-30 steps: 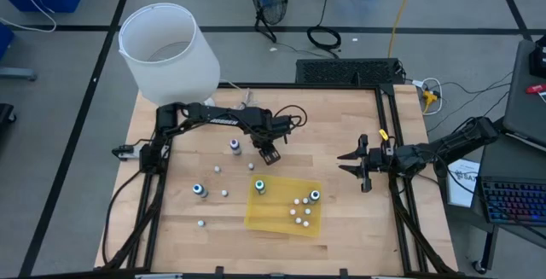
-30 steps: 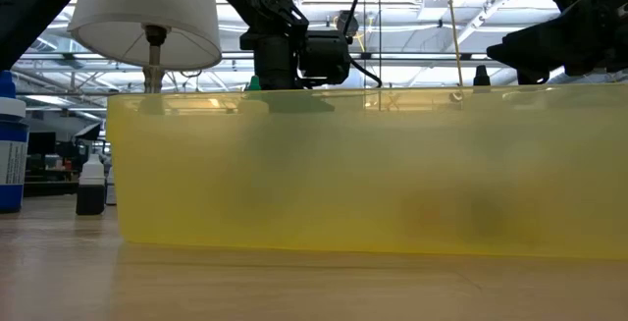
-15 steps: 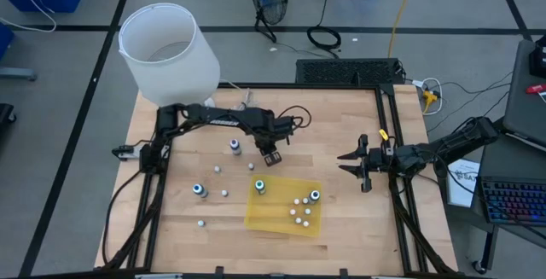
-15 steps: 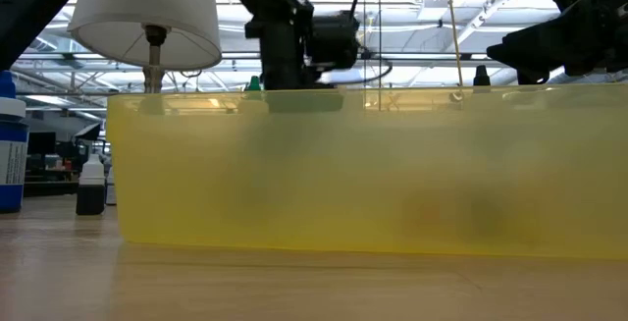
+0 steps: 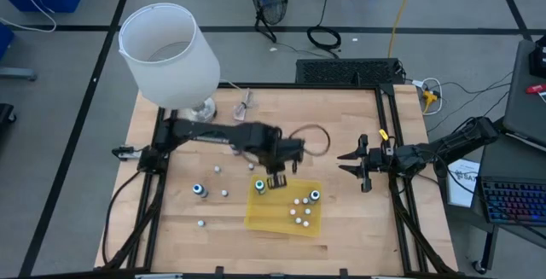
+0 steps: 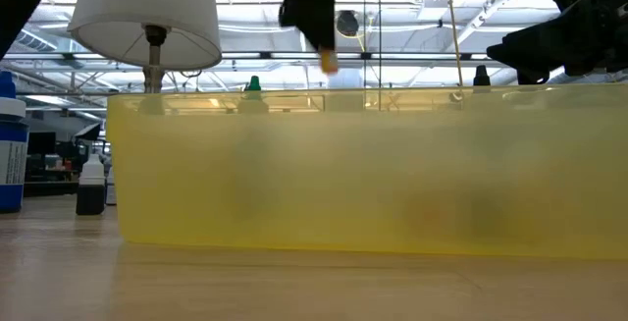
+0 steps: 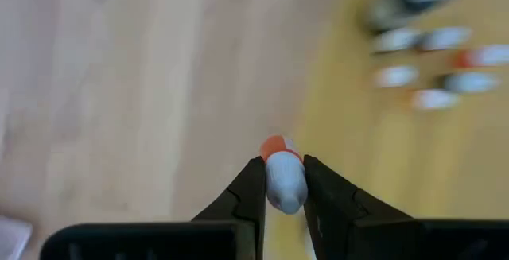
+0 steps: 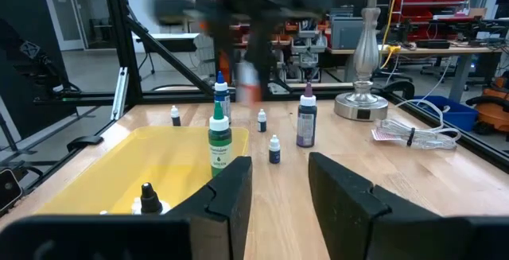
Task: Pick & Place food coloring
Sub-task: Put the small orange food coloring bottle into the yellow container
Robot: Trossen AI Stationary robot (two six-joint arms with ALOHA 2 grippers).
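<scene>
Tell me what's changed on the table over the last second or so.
The left gripper closed its fingers on a small red-capped bottle, lifted it and carried it from the bare wood toward the yellow tray; it now hangs at the tray's far edge. The right gripper, the lamp and the other bottles stayed put.

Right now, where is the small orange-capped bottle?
The orange-capped bottle is clamped in the left gripper, held above the yellow tray's far edge, beside the green-capped bottle.
</scene>
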